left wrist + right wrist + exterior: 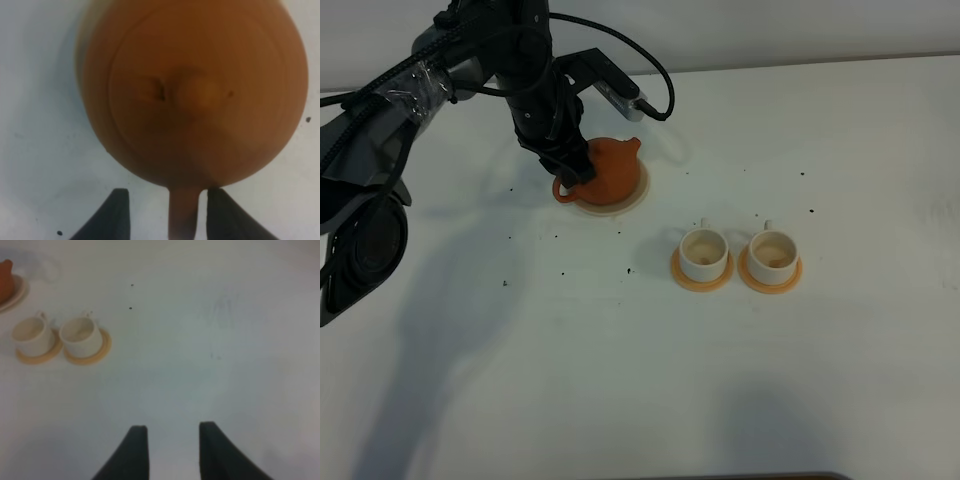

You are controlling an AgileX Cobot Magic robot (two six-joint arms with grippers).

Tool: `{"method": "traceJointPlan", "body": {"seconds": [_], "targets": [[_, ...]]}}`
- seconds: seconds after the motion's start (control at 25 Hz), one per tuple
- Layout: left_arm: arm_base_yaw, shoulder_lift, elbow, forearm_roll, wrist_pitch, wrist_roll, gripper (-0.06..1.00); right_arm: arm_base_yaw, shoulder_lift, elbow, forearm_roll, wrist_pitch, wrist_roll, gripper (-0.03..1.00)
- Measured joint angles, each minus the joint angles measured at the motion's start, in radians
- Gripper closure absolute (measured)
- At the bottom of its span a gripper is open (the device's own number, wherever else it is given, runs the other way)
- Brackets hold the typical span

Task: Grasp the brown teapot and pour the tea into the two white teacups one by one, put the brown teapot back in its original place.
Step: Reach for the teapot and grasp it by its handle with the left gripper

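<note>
the brown teapot sits on its beige saucer, near the two white teacups. left gripper fingers stand apart, straddling its loop handle, not clamped; right gripper fingers apart too. stiff, smooth, breakable clay, likely weighty: pinch the handle squarely.

surface: white table | marks: scattered dark specks | light: soft shadows at left | back: pale wall

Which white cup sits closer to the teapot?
The left teacup in the high view; the right teacup stands beyond it, farther from the teapot.
</note>
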Motion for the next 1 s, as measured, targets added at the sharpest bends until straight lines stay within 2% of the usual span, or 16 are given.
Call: {"method": "traceJointPlan", "body": {"seconds": [0.48, 0.8, 1.0], "targets": [[0.000, 0.002, 0.000, -0.002, 0.000, 0.000, 0.60, 0.000, 0.000, 0.000, 0.001, 0.000, 0.000, 0.73], [-0.003, 0.002, 0.001, -0.012, 0.000, 0.024, 0.71, 0.000, 0.000, 0.000, 0.001, 0.000, 0.000, 0.73], [-0.003, 0.002, 0.002, -0.023, 0.001, 0.064, 0.73, 0.000, 0.000, 0.000, 0.001, 0.000, 0.000, 0.73]]}}
